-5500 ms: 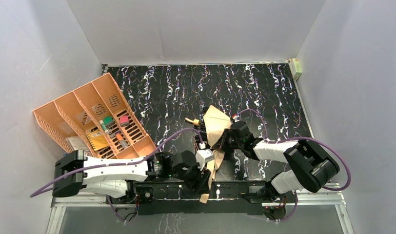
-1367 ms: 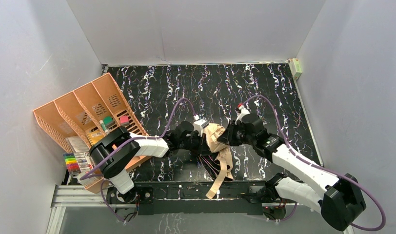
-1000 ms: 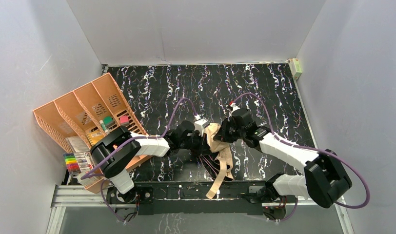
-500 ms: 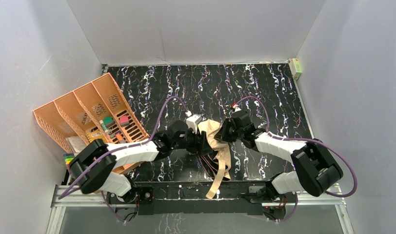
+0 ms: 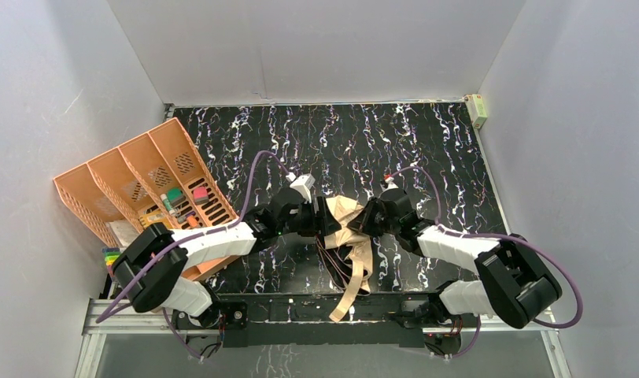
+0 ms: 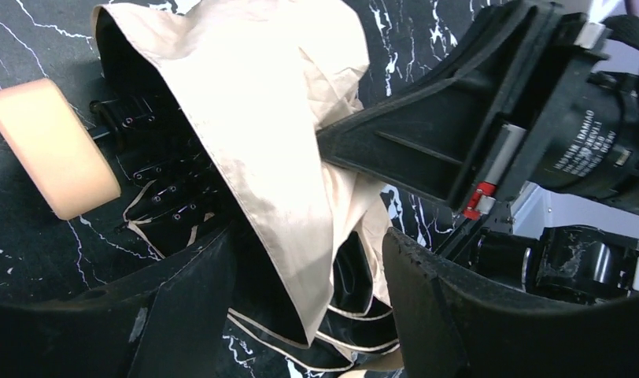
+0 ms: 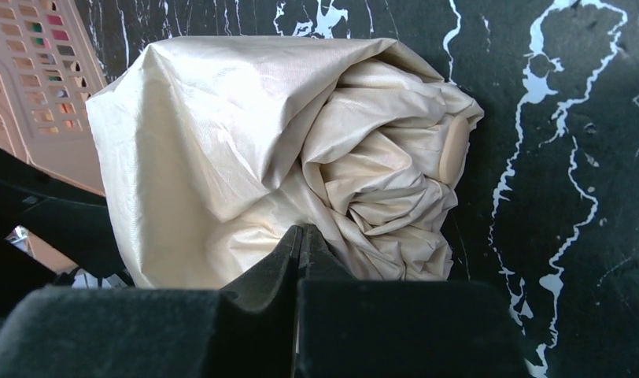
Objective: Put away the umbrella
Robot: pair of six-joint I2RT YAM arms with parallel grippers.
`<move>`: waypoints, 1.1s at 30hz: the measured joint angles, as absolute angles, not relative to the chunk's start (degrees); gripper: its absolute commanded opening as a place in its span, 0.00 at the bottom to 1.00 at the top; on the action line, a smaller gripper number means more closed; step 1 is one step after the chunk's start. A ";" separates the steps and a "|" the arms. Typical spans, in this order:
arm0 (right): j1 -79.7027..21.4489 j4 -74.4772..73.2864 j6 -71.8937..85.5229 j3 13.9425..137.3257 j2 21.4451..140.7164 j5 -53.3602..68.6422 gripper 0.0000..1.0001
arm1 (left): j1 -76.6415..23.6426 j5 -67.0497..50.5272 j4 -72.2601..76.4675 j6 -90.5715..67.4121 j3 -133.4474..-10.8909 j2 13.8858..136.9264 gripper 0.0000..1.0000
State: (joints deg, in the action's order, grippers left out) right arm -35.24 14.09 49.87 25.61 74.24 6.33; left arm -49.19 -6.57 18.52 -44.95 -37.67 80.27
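The umbrella [image 5: 349,230] lies half-folded in the middle of the black marbled table, its tan canopy [image 7: 222,142] crumpled, black ribs [image 5: 332,264] splayed and tan strap [image 5: 341,303] trailing over the near edge. Its light-tan handle [image 6: 53,150] rests on the table at the left of the left wrist view. My left gripper [image 6: 308,244] is open, its jaws standing on either side of a hanging canopy fold [image 6: 285,197]. From the opposite side my right gripper [image 7: 301,232] is shut, its tips pinching canopy fabric. Both grippers [image 5: 326,222] [image 5: 363,222] flank the bundle.
An orange plastic desk organizer [image 5: 143,189] holding small items leans at the table's left edge, with a pack of coloured markers [image 5: 112,258] beside it. A small pale box [image 5: 477,109] sits in the far right corner. White walls enclose the table.
My left gripper has opened a little wider, shifting well farther away. My right gripper is shut on the fabric as before and a little higher.
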 measured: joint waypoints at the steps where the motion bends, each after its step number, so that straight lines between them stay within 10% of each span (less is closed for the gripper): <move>1: -35.24 14.37 50.50 25.08 73.84 6.31 0.06 | -49.19 -6.59 18.48 -45.41 -38.04 81.23 0.55; 7: -35.18 15.73 52.77 23.05 72.18 6.31 0.06 | -49.06 -6.15 18.50 -46.37 -39.48 83.22 0.34; 11: -35.09 16.23 53.43 22.17 71.29 6.35 0.06 | -48.53 -5.32 18.94 -46.28 -41.47 84.33 0.00; 25: -35.00 12.67 53.74 20.73 62.06 6.13 0.33 | -51.03 -11.44 19.14 -41.91 -46.37 84.75 0.00; 33: -34.94 -5.34 50.02 20.78 44.97 6.48 0.21 | -52.29 -11.81 20.21 -42.26 -43.38 83.85 0.00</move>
